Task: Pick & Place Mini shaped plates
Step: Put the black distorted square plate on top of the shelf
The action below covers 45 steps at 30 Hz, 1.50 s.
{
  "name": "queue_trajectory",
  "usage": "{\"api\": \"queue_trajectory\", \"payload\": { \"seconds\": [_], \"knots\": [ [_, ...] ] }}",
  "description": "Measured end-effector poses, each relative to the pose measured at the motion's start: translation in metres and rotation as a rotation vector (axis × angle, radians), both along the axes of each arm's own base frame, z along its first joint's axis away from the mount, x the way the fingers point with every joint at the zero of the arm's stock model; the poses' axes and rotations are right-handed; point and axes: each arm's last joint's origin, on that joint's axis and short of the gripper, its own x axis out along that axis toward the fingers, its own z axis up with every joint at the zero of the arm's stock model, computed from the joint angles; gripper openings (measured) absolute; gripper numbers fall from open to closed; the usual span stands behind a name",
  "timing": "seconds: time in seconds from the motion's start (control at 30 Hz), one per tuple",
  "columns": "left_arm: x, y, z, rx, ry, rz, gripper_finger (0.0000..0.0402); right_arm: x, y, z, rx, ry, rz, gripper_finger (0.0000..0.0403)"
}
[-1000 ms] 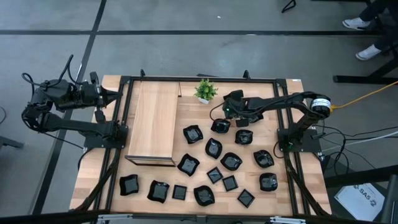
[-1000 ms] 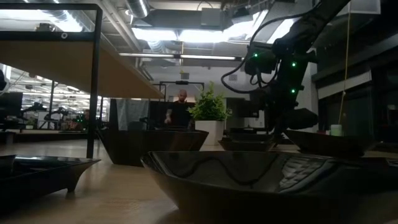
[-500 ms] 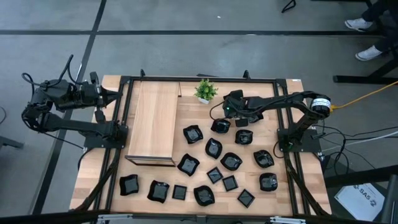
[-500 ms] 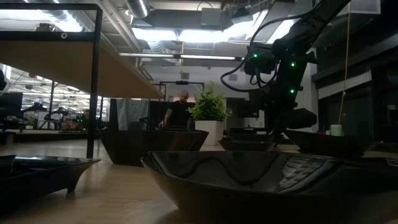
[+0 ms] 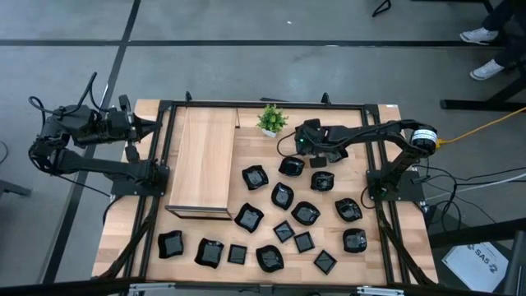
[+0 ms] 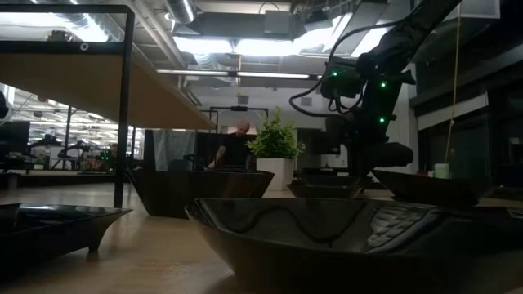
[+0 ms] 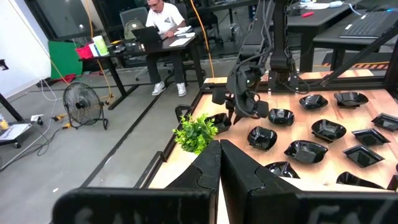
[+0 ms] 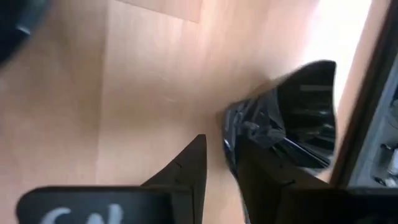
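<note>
1. The mini shaped plates point(image 5: 282, 196) lay scattered over the right and near parts of the tabletop point(image 5: 337, 123), well over a dozen of them, all but the one at the right gripper resting flat on the wood and none stacked on another.
2. The long wooden box point(image 5: 203, 161) stood on the left half of the tabletop; in the high view its top looked bare, with no plate on it. If that box was the drop-off, the sorting had, by my reading, barely begun.
3. The right gripper point(image 5: 319, 158) was down among the plates farthest from the near edge, close to the potted plant point(image 5: 269, 118).
4. In the right wrist view its jaws stood at a narrow gap astride the raised rim of one glossy plate point(image 8: 292, 118), one finger inside the rim and one outside. Whether they had already pinched it tight I could not tell; the plate looked tilted against the wood rather than carried clear.
5. So the step in hand seemed to be a grasp in the making, with the lift, carry and release all left for this plate.
6. The left gripper point(image 7: 219, 163) waited off the left edge of the tabletop, jaws pressed together on nothing, pointed across at the working arm.
7. Nearly every plate appeared yet to be moved.
</note>
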Motion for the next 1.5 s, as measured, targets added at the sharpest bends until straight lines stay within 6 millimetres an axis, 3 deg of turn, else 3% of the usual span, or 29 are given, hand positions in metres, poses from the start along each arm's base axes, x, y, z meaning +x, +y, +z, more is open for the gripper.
{"api": "queue_trajectory", "payload": {
  "seconds": [0.3, 0.5, 0.8, 1.0, 1.17, 1.5],
  "knots": [
    [0.0, 0.0, 0.0, 0.0, 0.0, 0.0, 0.0004, 0.002, -0.006, -0.017, -0.015, 0.061, -0.027, 0.0084],
    [0.0, 0.0, 0.0, 0.0, 0.0, 0.0, 0.0004, 0.003, -0.006, -0.016, -0.033, 0.06, -0.05, 0.0084],
    [0.0, 0.0, 0.0, 0.0, 0.0, 0.0, 0.0004, 0.013, -0.01, -0.002, -0.046, 0.002, -0.068, 0.0078],
    [0.0, 0.0, 0.0, 0.0, 0.0, 0.0, 0.0004, 0.015, -0.011, 0.004, -0.021, -0.013, -0.117, 0.0013],
    [0.0, 0.0, 0.0, 0.0, 0.0, -0.001, 0.0004, 0.016, -0.011, 0.012, 0.003, 0.009, -0.166, 0.001],
    [0.0, 0.0, 0.0, 0.0, 0.0, -0.001, 0.0004, 0.024, -0.017, 0.054, -0.087, 0.009, -0.28, 0.0004]
  ]
}}
